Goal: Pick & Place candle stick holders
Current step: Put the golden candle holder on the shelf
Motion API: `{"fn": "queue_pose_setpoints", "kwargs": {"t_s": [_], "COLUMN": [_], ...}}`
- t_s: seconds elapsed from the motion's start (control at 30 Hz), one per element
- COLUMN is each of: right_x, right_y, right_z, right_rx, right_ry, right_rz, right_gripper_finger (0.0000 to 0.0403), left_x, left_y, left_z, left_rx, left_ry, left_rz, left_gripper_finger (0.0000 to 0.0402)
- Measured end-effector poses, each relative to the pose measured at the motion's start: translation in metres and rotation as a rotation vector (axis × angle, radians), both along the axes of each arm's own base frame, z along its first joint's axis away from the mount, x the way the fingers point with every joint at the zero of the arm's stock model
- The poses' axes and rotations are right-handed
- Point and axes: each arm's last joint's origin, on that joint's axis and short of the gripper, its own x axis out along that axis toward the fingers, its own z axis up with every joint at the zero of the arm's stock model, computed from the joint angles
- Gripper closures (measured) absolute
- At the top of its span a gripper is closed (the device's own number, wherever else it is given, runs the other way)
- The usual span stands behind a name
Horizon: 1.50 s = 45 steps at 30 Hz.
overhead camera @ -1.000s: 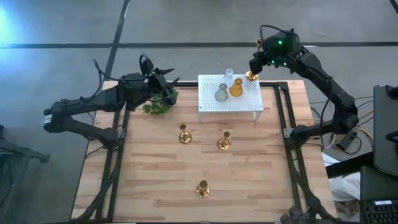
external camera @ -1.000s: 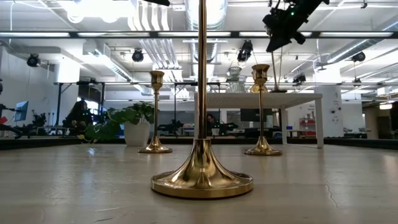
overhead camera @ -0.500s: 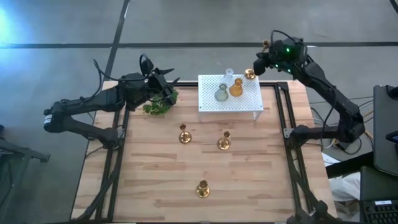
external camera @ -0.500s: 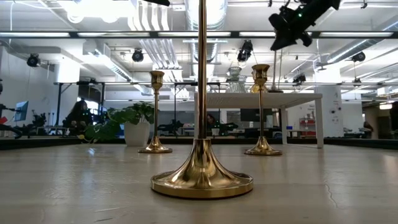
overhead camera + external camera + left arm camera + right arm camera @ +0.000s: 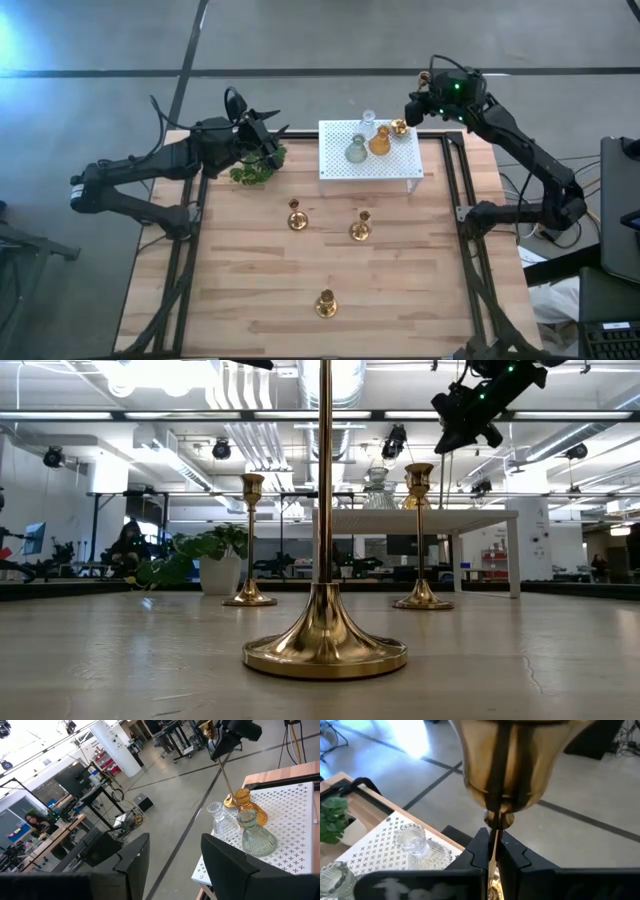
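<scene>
Lowered onto white stand (image 5: 369, 150), gold candlestick (image 5: 399, 127) stays clamped in right fingers (image 5: 492, 851)

Both my arms are matte black, built from slim tubular links with chunky joint housings. Left arm (image 5: 150, 170) has loose black cables looping off the wrist block. Right arm (image 5: 520, 140) has the same build, with a cable arcing over its wrist and a green status LED lit on the wrist housing. Left gripper fingers (image 5: 227, 865) are flat dark slabs with squared tips. Right gripper fingers (image 5: 512, 855) are black with angular stepped inner faces.
</scene>
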Motion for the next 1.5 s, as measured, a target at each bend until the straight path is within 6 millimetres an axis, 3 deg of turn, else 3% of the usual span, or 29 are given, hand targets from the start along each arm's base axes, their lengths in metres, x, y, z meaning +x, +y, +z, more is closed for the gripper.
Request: {"fn": "queue_pose_setpoints", "kwargs": {"t_s": [0.77, 1.5], "right_x": [0.012, 0.012], "right_y": [-0.016, -0.015], "right_z": [-0.001, -0.003], "right_rx": [0.050, 0.065], "right_ry": [0.085, 0.095], "right_rz": [0.042, 0.039], "right_gripper_finger": [0.0392, 0.0373], "left_x": [0.000, 0.000], "left_y": [0.000, 0.000], "left_z": [0.000, 0.000], "left_rx": [0.000, 0.000], "left_ry": [0.000, 0.000], "left_rz": [0.000, 0.000], "left_gripper_finger": [0.0218, 0.0218]}}
